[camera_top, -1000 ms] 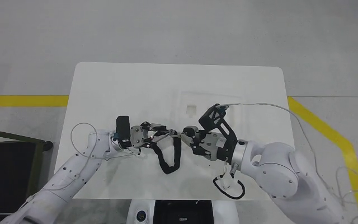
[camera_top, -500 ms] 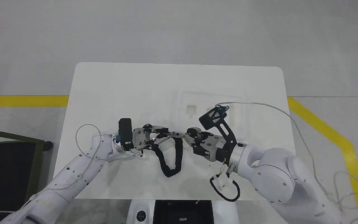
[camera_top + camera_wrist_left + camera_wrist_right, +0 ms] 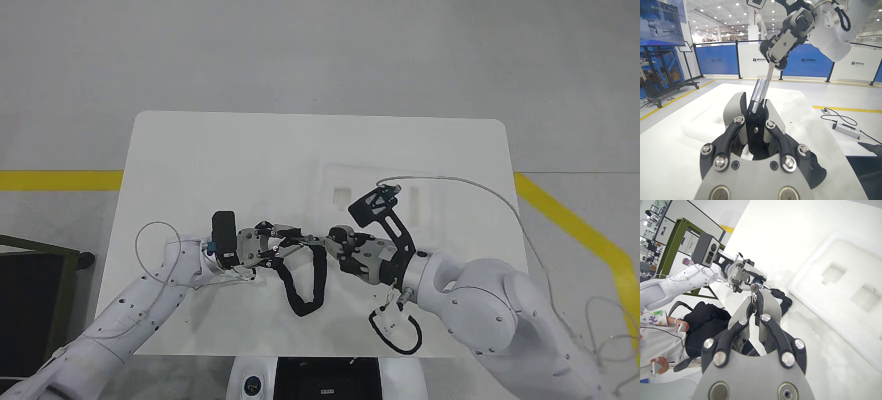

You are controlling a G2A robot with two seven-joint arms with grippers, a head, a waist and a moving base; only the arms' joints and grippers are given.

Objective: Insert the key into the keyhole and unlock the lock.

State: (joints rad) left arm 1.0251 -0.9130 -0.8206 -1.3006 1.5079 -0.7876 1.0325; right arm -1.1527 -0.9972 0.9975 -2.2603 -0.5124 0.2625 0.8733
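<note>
Keeping lock [image 3: 758,91] clenched in left tool [image 3: 755,103], right tool [image 3: 755,300], gripping key [image 3: 770,73], should square it to keyhole [image 3: 755,287] before pushing.

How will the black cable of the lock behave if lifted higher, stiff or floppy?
Probably floppy: the black cable bends in a loose loop from the left gripper, so it would likely swing. The chrome lock cylinder looks rigid, smooth, perhaps slippery.

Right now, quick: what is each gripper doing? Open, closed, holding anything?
Left gripper: closed, holding the lock by its black sheathed part.
Right gripper: closed, holding the key.
</note>
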